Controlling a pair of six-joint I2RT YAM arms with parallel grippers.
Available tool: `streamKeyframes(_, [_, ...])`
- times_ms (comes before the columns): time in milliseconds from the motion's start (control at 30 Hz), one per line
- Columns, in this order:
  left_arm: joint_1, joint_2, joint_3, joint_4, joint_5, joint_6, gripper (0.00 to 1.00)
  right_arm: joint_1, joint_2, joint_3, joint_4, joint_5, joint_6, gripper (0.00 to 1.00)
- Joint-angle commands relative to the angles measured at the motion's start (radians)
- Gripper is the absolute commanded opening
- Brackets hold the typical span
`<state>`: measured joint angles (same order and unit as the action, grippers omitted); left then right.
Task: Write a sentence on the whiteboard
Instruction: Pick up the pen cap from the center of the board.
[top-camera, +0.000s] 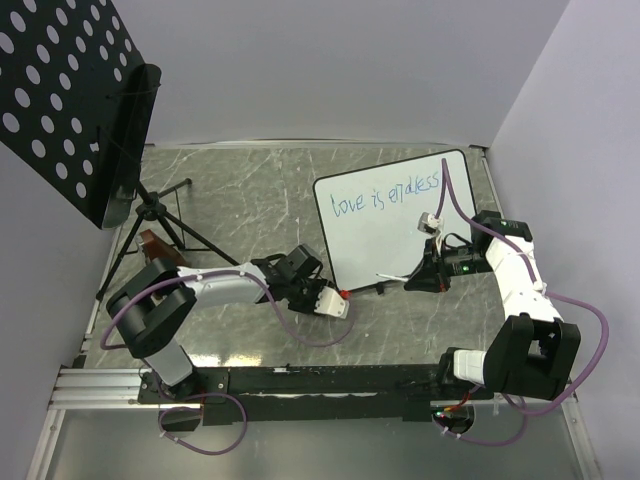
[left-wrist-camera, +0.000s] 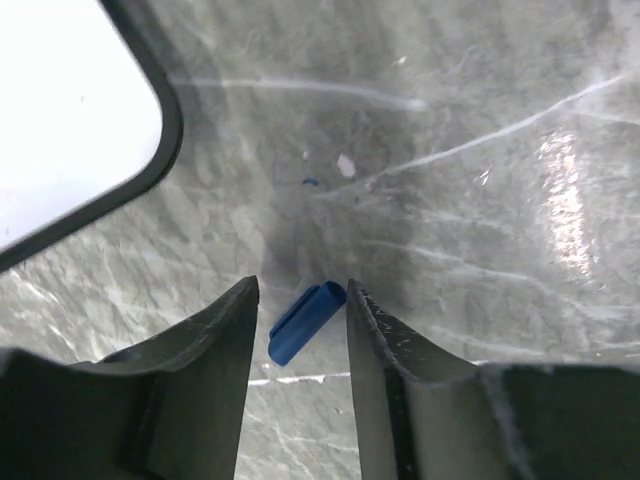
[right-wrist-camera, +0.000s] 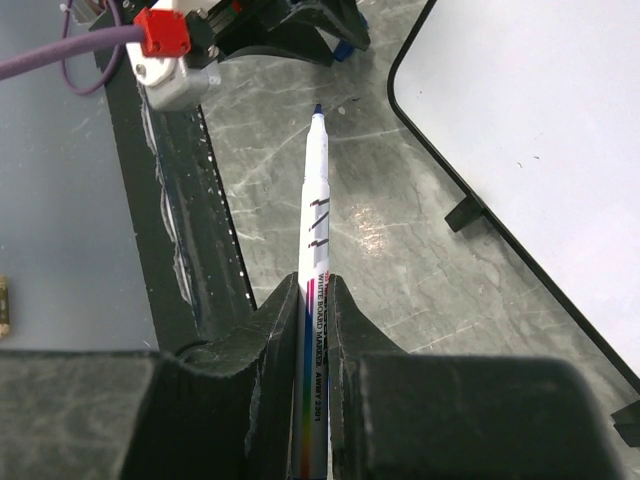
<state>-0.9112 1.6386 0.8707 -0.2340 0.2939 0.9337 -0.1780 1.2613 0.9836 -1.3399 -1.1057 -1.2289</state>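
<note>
The left gripper sits low over the table (top-camera: 250, 190), the right one higher, both off the near edge of the whiteboard (top-camera: 400, 225), which lies at about 1 o'clock on it. The sentence (top-camera: 385, 195) is on the board: 1 line of thin blue script along the far side, reads roughly "love is endless". Writing looks finished, so my guess is recapping comes next. The right gripper (right-wrist-camera: 315, 285) is pressed onto the marker (right-wrist-camera: 318, 190), pinching the rear of the barrel. The bare blue tip points to 12 o'clock in the right wrist view, toward the left arm. The left gripper (left-wrist-camera: 301, 288) is at 7 o'clock off the board's near-left corner, jaws part-spread with the blue cap (left-wrist-camera: 305, 322) tilted between them. The cap touches 1 finger with a sliver of gap at the other, so I cannot tell if it's gripped or just lying on the table. Handling, as a judgement: the board is stiff, glossy and probably light on its small feet (right-wrist-camera: 465, 212), so it will likely skid if pushed. Take it by the black rim, never the face, since that ink should smear at a touch. The cap is tiny, slick and hollow, so grab it across the sides at mid-length, open end toward the tip.
</note>
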Motion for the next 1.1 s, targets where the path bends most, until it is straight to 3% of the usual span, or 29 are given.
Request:
streamKeyframes(0, [0.031, -0.036, -0.019, -0.027, 0.025, -0.068, 0.46, -0.011, 0.006, 0.046, -0.073, -0.048, -0.058, 0.0])
streamKeyframes(233, [0.061, -0.088, -0.071, -0.033, -0.001, -0.041, 0.47, -0.014, 0.003, 0.047, -0.079, -0.052, -0.064, 0.0])
streamKeyframes(667, [0.067, 0.023, 0.019, -0.048, 0.054, -0.038, 0.41, -0.025, 0.009, 0.047, -0.094, -0.057, -0.08, 0.0])
streamKeyframes(867, [0.057, 0.036, -0.004, -0.065, 0.063, -0.061, 0.26, -0.025, 0.013, 0.049, -0.093, -0.054, -0.078, 0.0])
streamKeyframes(900, [0.054, 0.032, -0.009, -0.067, 0.057, -0.064, 0.15, -0.026, 0.015, 0.049, -0.093, -0.056, -0.077, 0.0])
streamKeyframes(967, [0.052, 0.023, -0.016, -0.067, 0.056, -0.094, 0.04, -0.026, 0.018, 0.046, -0.084, -0.049, -0.069, 0.0])
streamKeyframes(1067, [0.052, 0.02, -0.004, -0.077, 0.034, -0.182, 0.01, -0.023, 0.02, 0.038, -0.044, -0.033, -0.034, 0.0])
